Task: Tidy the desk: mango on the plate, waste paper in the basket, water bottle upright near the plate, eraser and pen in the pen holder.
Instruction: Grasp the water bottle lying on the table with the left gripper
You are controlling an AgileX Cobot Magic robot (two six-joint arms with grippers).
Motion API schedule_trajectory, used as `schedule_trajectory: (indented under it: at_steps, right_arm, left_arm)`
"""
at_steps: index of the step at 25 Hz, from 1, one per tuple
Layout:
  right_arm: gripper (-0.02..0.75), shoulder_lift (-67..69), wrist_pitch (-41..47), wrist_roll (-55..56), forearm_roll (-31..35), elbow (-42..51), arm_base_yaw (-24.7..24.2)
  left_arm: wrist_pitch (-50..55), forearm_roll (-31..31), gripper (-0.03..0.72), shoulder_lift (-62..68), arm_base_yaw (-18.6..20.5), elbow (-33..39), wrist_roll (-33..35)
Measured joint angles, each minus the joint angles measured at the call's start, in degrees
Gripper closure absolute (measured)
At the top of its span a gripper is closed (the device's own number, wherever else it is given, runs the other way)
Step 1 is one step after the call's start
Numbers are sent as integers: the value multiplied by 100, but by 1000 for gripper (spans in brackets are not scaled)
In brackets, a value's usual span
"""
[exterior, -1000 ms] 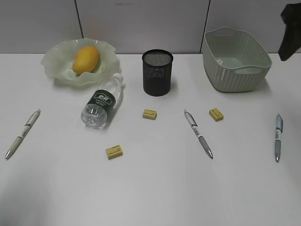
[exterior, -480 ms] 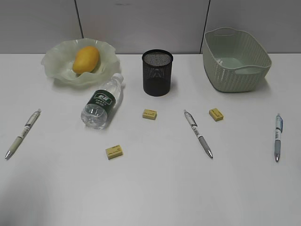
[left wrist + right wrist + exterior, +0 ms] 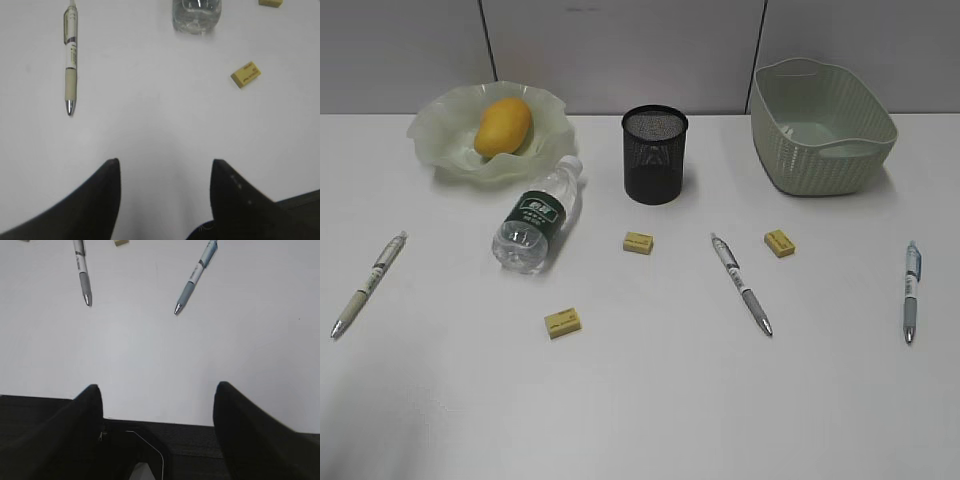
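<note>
The mango (image 3: 503, 125) lies in the plate (image 3: 440, 140) at the back left. In front of the plate, the water bottle (image 3: 538, 215) lies on its side, cap toward the plate. The pen holder (image 3: 655, 155) stands mid-back and the basket (image 3: 820, 165) at the back right. Three yellow erasers (image 3: 638, 242) and three pens (image 3: 741, 283) are scattered on the desk (image 3: 650, 400). The waste paper is out of view. My left gripper (image 3: 165, 167) hangs open and empty over bare desk, short of a pen (image 3: 70, 60). My right gripper (image 3: 157, 390) is open and empty above the desk's near edge.
Neither arm shows in the exterior view. The bottle's base (image 3: 197, 15) and an eraser (image 3: 246, 74) lie ahead of the left gripper. Two pens (image 3: 196, 277) lie ahead of the right gripper, with a dark surface below the desk edge.
A dark arm that hung at the top right to the right of the basket one second ago has left the exterior view. Nothing on the desk has moved.
</note>
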Motion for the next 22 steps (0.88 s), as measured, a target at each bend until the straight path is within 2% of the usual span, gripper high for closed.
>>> schedule_trajectory:
  at_steps: [6,12,17,22]
  right_arm:
    - [195,-816,-275,-7,0,889,0]
    - [196,-1048,-377,-11,0,1014,0]
    - [196,-1048,-415,-11,4,1037,0]
    - [196,-1048,-415,-12,4,1037,0]
  left_arm:
    - [-772,-36,252,0,0,0,0]
    - [-1209,-30,252,94,0,-76,0]
    - [-977,219,252,574,0,-722,0]
    - [-688,269,252,1300,0,-1702,0]
